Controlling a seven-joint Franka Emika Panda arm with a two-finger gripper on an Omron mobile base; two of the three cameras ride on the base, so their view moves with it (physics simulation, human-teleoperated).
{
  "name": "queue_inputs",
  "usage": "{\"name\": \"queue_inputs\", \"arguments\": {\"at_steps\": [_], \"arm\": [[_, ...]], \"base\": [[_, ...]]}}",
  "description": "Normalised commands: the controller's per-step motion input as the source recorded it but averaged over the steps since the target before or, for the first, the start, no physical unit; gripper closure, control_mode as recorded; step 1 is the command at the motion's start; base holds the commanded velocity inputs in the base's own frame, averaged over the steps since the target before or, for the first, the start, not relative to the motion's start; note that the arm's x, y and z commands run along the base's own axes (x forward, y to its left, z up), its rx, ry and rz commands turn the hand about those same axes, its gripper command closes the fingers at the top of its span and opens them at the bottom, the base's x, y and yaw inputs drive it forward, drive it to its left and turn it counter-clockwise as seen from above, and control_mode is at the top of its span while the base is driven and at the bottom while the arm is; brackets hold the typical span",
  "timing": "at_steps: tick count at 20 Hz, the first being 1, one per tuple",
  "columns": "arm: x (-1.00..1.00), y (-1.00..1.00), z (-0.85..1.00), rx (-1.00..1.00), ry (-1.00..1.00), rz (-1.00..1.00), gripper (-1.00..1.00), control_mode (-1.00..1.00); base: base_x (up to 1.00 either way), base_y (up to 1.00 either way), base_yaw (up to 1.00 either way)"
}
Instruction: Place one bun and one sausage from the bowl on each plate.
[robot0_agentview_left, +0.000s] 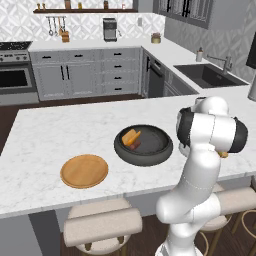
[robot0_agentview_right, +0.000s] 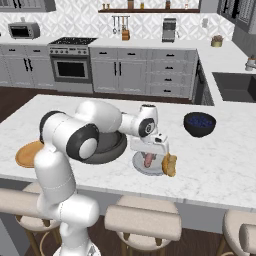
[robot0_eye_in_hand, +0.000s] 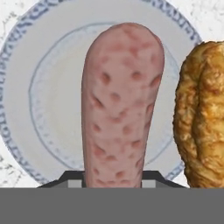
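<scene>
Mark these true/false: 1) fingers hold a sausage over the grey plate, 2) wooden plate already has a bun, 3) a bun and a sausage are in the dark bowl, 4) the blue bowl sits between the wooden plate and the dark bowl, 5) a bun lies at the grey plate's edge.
1. True. The gripper is shut on a sausage above the grey plate.
2. False. The wooden plate is bare.
3. True. The dark bowl holds a bun and a second sausage.
4. False. The blue bowl is on the far side of the grey plate from both.
5. True. A second bun rests at its rim.
</scene>
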Motion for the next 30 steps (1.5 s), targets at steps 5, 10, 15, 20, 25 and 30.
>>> {"name": "queue_inputs", "arguments": {"at_steps": [5,10,15,20,25,30], "arm": [[0.00,0.09,0.14,-0.04,-0.03,0.00,-1.00,-1.00],[-0.02,0.07,0.47,-0.08,0.00,0.00,-1.00,-1.00],[-0.31,0.19,0.98,0.10,-0.08,0.00,-1.00,-1.00],[-0.03,0.67,0.94,0.24,-0.15,-0.09,-1.00,-1.00],[0.17,0.96,0.63,0.19,-0.11,-0.12,-1.00,-1.00],[0.12,0.79,0.00,0.19,-0.02,-0.06,-1.00,-1.00]], "base": [[0.00,0.00,0.00],[0.00,0.00,0.00],[0.00,0.00,0.00],[0.00,0.00,0.00],[0.00,0.00,0.00],[0.00,0.00,0.00]]}}
